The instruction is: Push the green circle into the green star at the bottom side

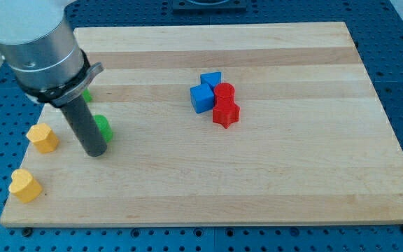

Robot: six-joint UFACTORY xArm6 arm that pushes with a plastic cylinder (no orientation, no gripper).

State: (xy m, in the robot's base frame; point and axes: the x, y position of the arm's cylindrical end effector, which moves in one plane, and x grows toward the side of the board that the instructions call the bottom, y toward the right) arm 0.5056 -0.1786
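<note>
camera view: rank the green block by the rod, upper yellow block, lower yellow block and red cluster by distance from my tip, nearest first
From my tip:
1. Green block, touching the rod's right side.
2. Upper yellow block, to the left.
3. Lower yellow block, lower left.
4. Red cluster, far right.

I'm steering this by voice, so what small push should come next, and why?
Probably nudge my tip toward the view's top, easing the green block beside it toward the other green block. Both are partly hidden by the rod, but the one beside my tip looks like the circle.

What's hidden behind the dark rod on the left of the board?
A green block peeks out at the rod's right, just above my tip, and a second green block shows higher up. The lower one looks round, but the rod covers most of the upper one, so its shape can't be told.
</note>
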